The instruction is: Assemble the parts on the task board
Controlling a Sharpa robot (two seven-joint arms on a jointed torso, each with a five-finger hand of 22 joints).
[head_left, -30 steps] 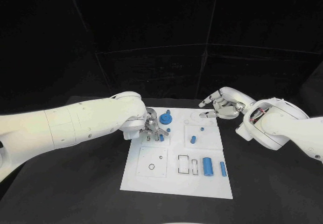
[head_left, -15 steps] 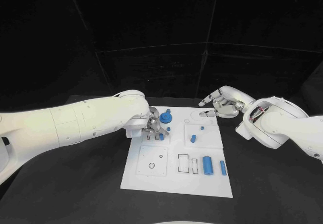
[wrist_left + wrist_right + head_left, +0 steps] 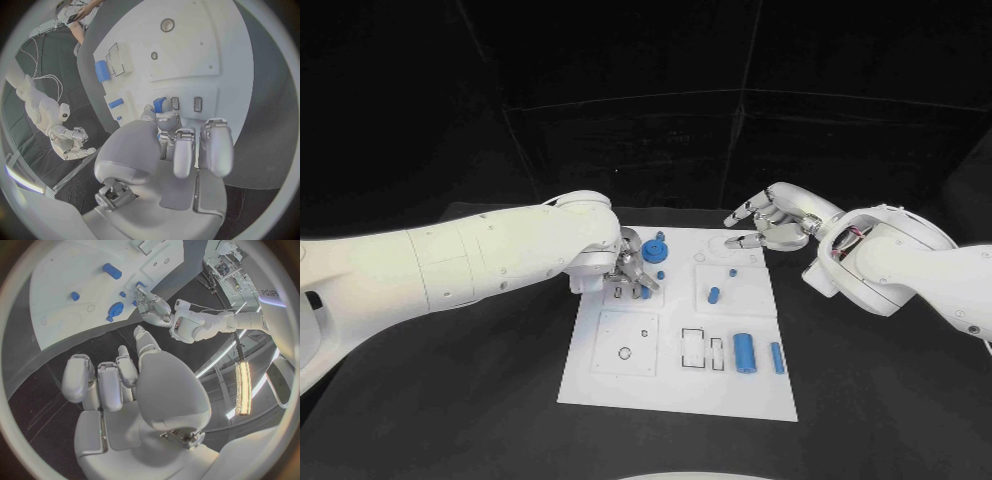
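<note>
Task board (image 3: 678,385), a white plate, lies flat at the middle of the black table (image 3: 473,400), carrying small blue parts. Those parts look light, stiff and smooth, so likely slippery; each is best pinched across its sides. Largest of them, a blue cylinder (image 3: 744,354), lies near the board's right edge toward the robot, beside a thinner blue rod (image 3: 777,358). Left hand (image 3: 626,274) hovers over the board's far left area, fingertips about to close on a small blue peg (image 3: 159,104) at a row of slots. Right hand (image 3: 772,225) waits just past the board's far right corner, fingers loosely curled around nothing.
</note>
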